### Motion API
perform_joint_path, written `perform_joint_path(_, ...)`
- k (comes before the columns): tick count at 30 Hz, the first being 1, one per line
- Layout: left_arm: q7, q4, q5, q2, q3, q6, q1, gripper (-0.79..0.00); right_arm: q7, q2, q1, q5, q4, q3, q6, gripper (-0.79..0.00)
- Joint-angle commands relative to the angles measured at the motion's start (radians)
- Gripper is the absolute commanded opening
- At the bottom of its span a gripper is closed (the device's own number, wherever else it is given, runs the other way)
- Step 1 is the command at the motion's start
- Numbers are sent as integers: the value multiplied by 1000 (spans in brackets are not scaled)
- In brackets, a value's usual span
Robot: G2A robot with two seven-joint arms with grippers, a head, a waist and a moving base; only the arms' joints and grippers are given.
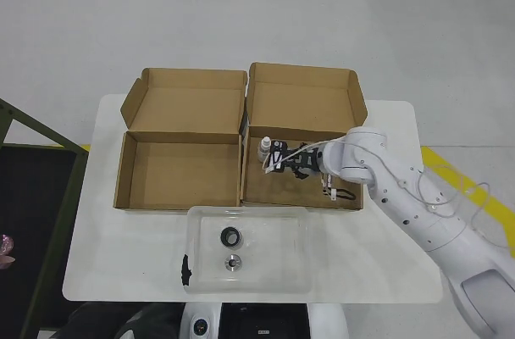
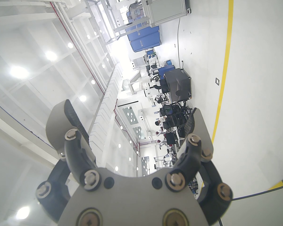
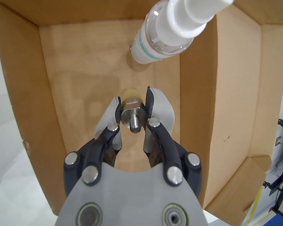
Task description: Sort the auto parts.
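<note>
The right claw (image 3: 132,109) grips a steel bolt (image 3: 131,116), its thread pointing back toward the wrist, inside the right-hand box (image 3: 85,76), with a bottle (image 3: 165,36) standing just beyond, so release likely comes next.

A silver threaded hex fitting (image 3: 131,114) hangs pinched in the right claw (image 3: 133,95) inside a cardboard box (image 3: 21,71).
</note>
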Motion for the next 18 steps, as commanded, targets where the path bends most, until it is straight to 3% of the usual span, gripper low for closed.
perform_joint_path(1, 0, 0, 0, 0, 0, 0, 0, 0, 3, -8, 9, -4, 15, -13, 4, -785)
perform_joint_path(6, 0, 0, 0, 0, 0, 0, 0, 0, 12, -29, 26, -11, 55, -44, 13, -757)
perform_joint_path(8, 0, 0, 0, 0, 0, 0, 0, 0, 13, -36, 31, -11, 65, -51, 15, -677)
perform_joint_path(11, 0, 0, 0, 0, 0, 0, 0, 0, -2, -44, 28, 17, 81, -52, 20, -462)
perform_joint_path(18, 0, 0, 0, 0, 0, 0, 0, 0, -36, -46, 10, 55, 80, -27, 16, -446)
